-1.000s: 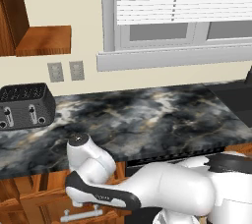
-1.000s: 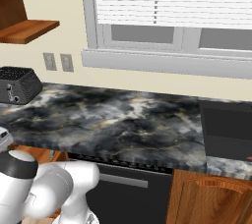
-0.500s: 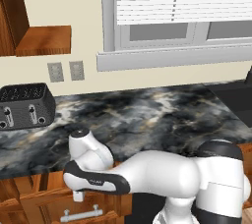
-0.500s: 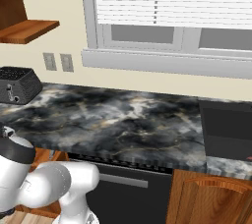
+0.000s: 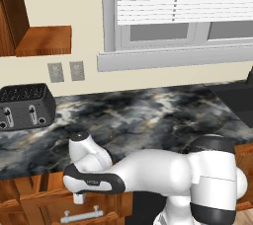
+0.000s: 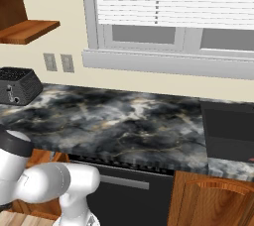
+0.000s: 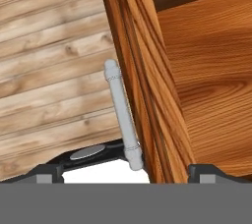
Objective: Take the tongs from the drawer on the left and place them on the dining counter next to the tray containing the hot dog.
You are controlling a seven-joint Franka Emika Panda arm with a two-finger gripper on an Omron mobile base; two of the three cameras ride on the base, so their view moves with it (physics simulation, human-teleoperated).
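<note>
In the hand view I look down on the drawer (image 7: 142, 70), which stands pulled out. Its framed front runs edge-on up the middle, with the silver bar handle (image 7: 122, 115) on its left face. The gripper (image 7: 128, 171) is open, one fingertip on each side of the front, just short of the handle's near end. Right of the front lies the drawer's bare wooden floor (image 7: 211, 85); the tongs are hidden. In the left base view the arm bends down over the counter edge to the drawer front (image 5: 44, 202) and its handle (image 5: 81, 215). The dining counter and the tray are out of view.
A marbled counter (image 5: 148, 115) over cabinets spans both base views, with a black toaster (image 5: 24, 105) at its left end and a dark sink (image 6: 228, 131) at the right. A black dishwasher front (image 6: 129, 195) sits under it. A plank floor (image 7: 54, 85) lies beside the drawer.
The arm's shoulder and body have risen and shifted slightly left in the left base view while the elbow rose slightly by the counter edge. The drawer handle has stayed put. The gripper has remained open.
</note>
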